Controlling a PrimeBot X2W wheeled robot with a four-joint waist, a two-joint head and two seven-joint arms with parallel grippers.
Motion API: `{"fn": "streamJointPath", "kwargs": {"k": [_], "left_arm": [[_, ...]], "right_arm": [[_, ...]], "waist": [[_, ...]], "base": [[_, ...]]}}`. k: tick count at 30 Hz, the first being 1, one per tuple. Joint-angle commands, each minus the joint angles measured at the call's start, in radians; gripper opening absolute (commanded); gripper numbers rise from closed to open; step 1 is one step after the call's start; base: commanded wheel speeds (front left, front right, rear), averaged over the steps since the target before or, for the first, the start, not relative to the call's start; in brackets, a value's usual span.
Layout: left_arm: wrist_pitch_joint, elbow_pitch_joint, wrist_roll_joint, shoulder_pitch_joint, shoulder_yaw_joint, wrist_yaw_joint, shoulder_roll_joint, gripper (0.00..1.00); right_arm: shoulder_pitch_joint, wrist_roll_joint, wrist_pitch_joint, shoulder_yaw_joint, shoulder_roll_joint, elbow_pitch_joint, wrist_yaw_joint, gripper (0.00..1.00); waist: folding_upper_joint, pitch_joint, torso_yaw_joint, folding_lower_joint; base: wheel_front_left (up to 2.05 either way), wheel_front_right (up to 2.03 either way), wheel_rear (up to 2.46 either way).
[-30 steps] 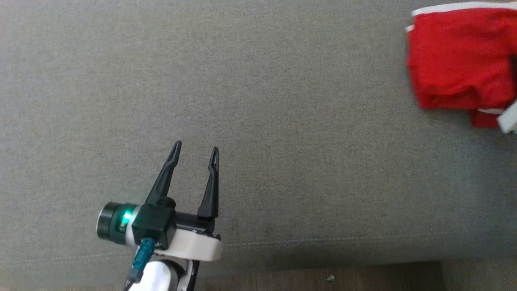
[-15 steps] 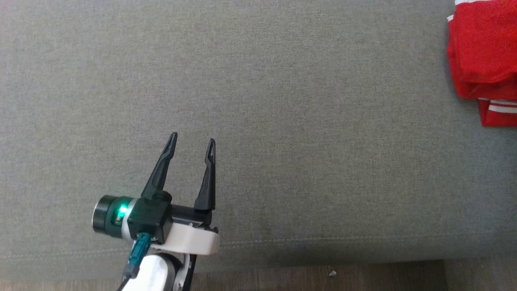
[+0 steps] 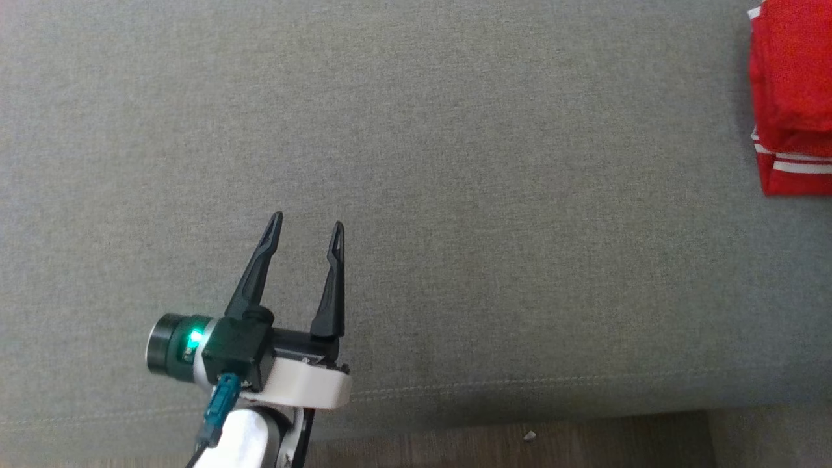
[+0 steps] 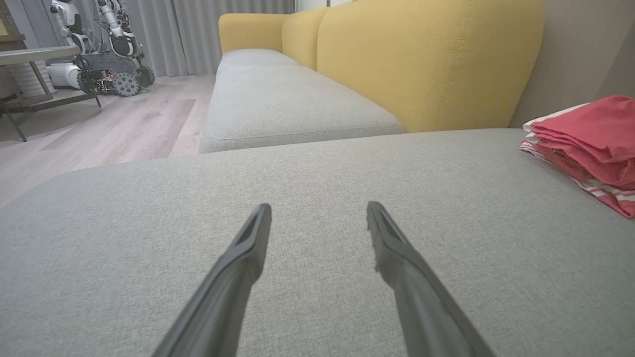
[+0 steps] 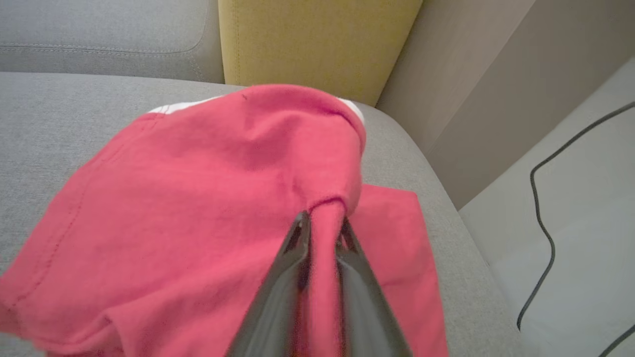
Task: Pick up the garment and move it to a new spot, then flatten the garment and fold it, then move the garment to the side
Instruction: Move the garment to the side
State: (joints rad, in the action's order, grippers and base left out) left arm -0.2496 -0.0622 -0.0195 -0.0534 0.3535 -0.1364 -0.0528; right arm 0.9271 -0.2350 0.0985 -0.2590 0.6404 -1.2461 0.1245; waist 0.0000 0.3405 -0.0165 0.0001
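Left hand (image 3: 306,220) in the head view hovers over the near part of the grey sofa seat (image 3: 455,143), its two dark fingers spread wide with nothing between them. The red garment (image 3: 794,97) lies as a folded stack with white-striped trim at the far right edge, well apart from it, and a strip of wooden floor (image 3: 468,442) shows below the seat's front seam. Left wrist view: the same fingers stand open over bare cushion, the garment sits off to the right near the yellow backrest (image 4: 426,64), and a wheeled robot (image 4: 106,39) is parked far back in the room. Right wrist view: the right hand (image 5: 322,230) has its fingers drawn nearly together on a pinched ridge of the red cloth. The bundle lies at the seat's end corner beside the backrest, with a dark cable (image 5: 543,198) on the pale surface beyond. Judging from this, the fold is done and the last step, moving the garment to the side, is near its end. The next move would call for parting the fingers enough to free the cloth, then backing off without dragging the stack askew. No brand, label or writing can be read; the white stripes are the only marking.
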Motion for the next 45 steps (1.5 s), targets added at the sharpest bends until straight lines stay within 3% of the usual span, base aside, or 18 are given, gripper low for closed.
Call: {"fn": "streamJointPath", "kwargs": {"k": [1,2,8,11,17,20,23,29,33,45], "left_arm": [[-0.012,-0.035,0.003,-0.025,-0.030,0.002,0.001,1.00],[-0.012,-0.035,0.002,-0.027,-0.029,0.002,0.001,1.00],[-0.012,-0.028,-0.002,-0.026,-0.032,0.005,0.001,1.00],[-0.012,-0.021,-0.002,-0.017,-0.036,0.005,0.001,1.00],[-0.012,-0.009,-0.025,0.015,-0.047,-0.003,0.002,1.00],[-0.012,-0.009,-0.047,0.032,-0.057,-0.011,0.002,1.00],[-0.012,-0.013,-0.078,0.051,-0.069,-0.023,0.002,1.00],[-0.012,-0.005,-0.108,0.094,-0.097,-0.018,0.002,1.00],[-0.012,-0.048,-0.055,0.123,-0.103,-0.005,0.002,1.00],[-0.012,-0.074,-0.012,0.197,-0.116,0.034,0.000,1.00]], "right_arm": [[0.003,0.022,0.011,0.008,0.013,0.011,0.006,0.53],[0.003,0.038,0.014,0.023,0.013,0.008,0.006,1.00],[0.011,0.176,0.046,0.115,0.017,0.010,0.006,1.00],[-0.007,0.246,0.084,0.172,-0.023,0.064,0.006,1.00],[-0.176,0.262,0.149,0.263,-0.264,0.278,0.006,1.00],[-0.309,0.183,0.161,0.224,-0.393,0.427,0.006,1.00],[-0.465,0.108,0.163,0.180,-0.448,0.613,0.006,1.00],[-0.752,0.069,0.163,0.177,-0.515,1.003,0.006,1.00],[-0.902,0.075,0.163,0.173,-0.546,1.168,0.006,1.00],[-1.023,0.111,0.163,0.152,-0.563,1.182,0.006,1.00]], "waist": [[0.0000,0.001,-0.001,-0.0001],[0.0000,0.001,-0.002,-0.0001],[0.0000,-0.017,-0.004,-0.0001],[0.0000,-0.045,-0.001,-0.0001],[0.0000,-0.137,0.015,-0.0001],[0.0000,-0.188,0.030,-0.0001],[0.0000,-0.234,0.048,-0.0001],[0.0000,-0.307,0.078,-0.0001],[0.0000,-0.339,0.088,-0.0001],[0.0000,-0.364,0.086,-0.0001]], "base": [[0.00,0.00,0.00],[0.00,0.00,0.00],[0.00,0.00,0.00],[0.00,0.00,0.00],[0.00,0.00,0.00],[0.00,0.00,0.00],[0.00,0.00,0.00],[0.00,0.00,0.00],[0.00,0.00,0.00],[0.00,0.00,0.00]]}}
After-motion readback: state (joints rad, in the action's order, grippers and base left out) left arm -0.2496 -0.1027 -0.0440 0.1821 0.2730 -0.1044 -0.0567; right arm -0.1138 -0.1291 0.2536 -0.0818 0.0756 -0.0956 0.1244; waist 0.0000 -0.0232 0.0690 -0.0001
